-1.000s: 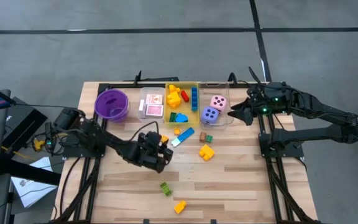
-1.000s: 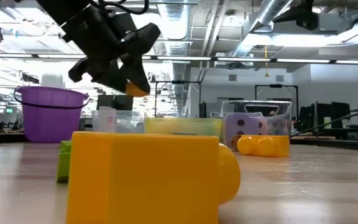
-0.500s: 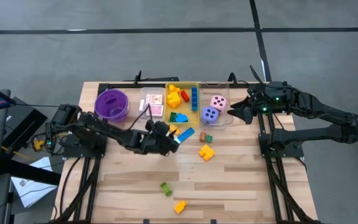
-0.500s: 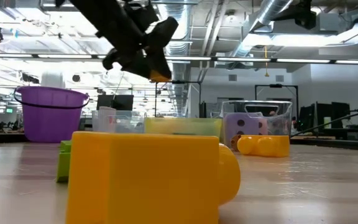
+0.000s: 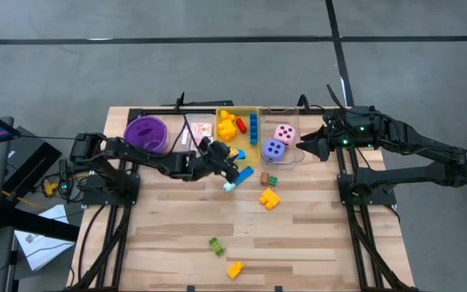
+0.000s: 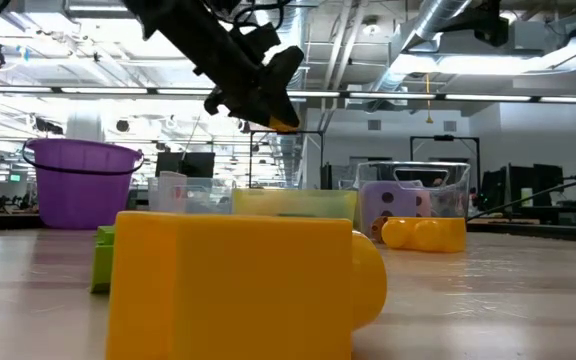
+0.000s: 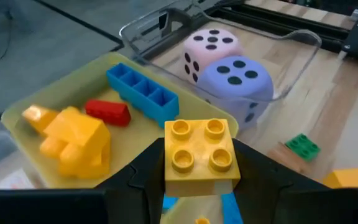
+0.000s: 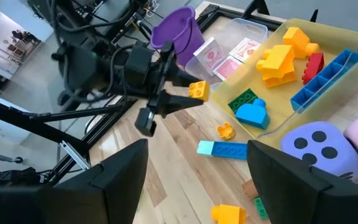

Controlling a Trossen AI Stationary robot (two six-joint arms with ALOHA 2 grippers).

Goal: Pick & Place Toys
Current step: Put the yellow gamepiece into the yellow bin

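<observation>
My left gripper (image 5: 232,155) is shut on a yellow four-stud block (image 7: 201,155), in the air over the near edge of the yellow bin (image 5: 251,148). That bin holds yellow, red, blue and green blocks. A pink die (image 5: 284,132) and a purple die (image 5: 274,150) sit in a clear bin. Red-and-white cards (image 5: 201,144) lie in another clear bin. My right gripper (image 5: 302,148) is open and empty beside the dice bin. Loose blocks lie on the table: blue (image 5: 241,177), yellow (image 5: 269,197), green (image 5: 216,245), yellow (image 5: 234,269). My left gripper pinches the yellow block by two opposite side walls (image 7: 168,163) between its two fingers. The fingers come from the table's left, slanting down. The block is lifted clear, studs up, roughly level; it also shows in the right wrist view (image 8: 198,90).
A purple round bowl (image 5: 146,135) stands at the far left of the row of bins. A small green piece (image 5: 271,179) lies near the dice bin. In the low view a large yellow block (image 6: 238,285) fills the foreground. Bare wood lies at the near left.
My left gripper has gone up and toward the table's far and right edges, from the middle of the table to the yellow bin's near edge, carrying the yellow block, which stays clear of the table. It has stayed shut on the block.
</observation>
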